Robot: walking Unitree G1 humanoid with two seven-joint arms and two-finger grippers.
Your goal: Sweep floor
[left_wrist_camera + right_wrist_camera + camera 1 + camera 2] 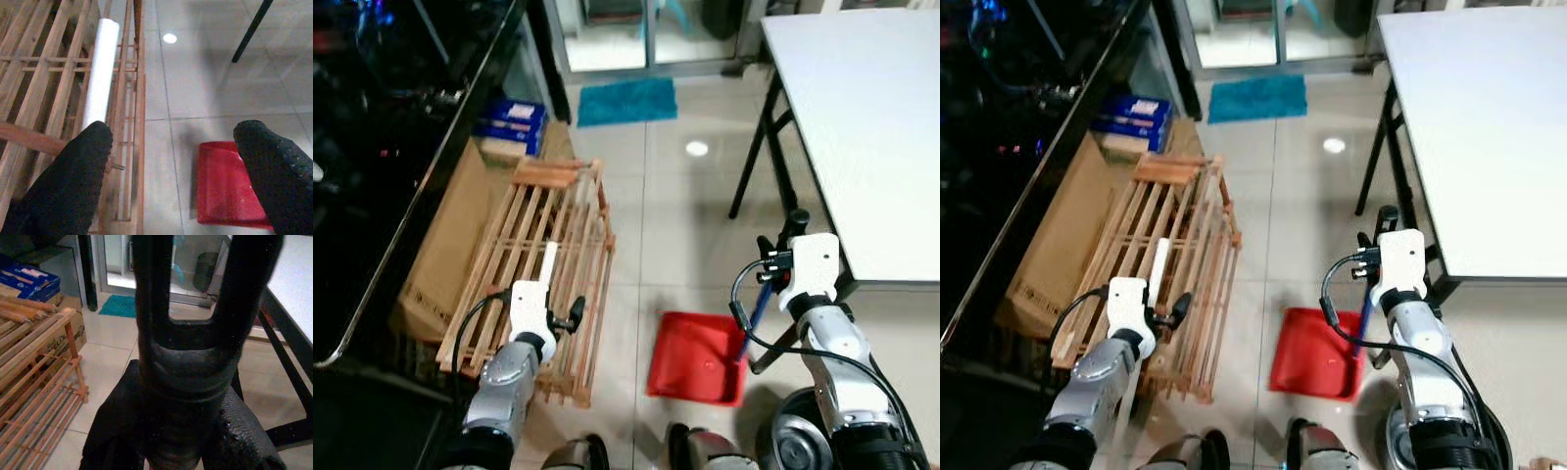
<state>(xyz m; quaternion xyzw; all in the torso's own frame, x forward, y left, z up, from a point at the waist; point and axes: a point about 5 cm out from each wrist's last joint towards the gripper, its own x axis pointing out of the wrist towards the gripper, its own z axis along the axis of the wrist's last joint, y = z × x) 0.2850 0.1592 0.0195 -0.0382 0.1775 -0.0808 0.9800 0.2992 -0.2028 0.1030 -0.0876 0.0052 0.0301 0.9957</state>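
Observation:
A red dustpan (695,357) lies on the tiled floor just ahead of my feet, and also appears past my left fingers (225,191). Its blue stick (759,308) rises to a black forked handle (186,367). My right gripper (778,250) is shut around that handle beside the table's edge. My left gripper (570,315) is open with nothing between its fingers (73,186); it hovers over the near end of the wooden rack. A white tube (548,262) lies on the rack's slats just beyond it.
The slatted wooden rack (558,225) lies on the left against a cardboard box (445,245) and a dark glass counter (391,147). A white table (862,117) with black legs (759,147) fills the right. A blue mat (626,100) lies by the far door.

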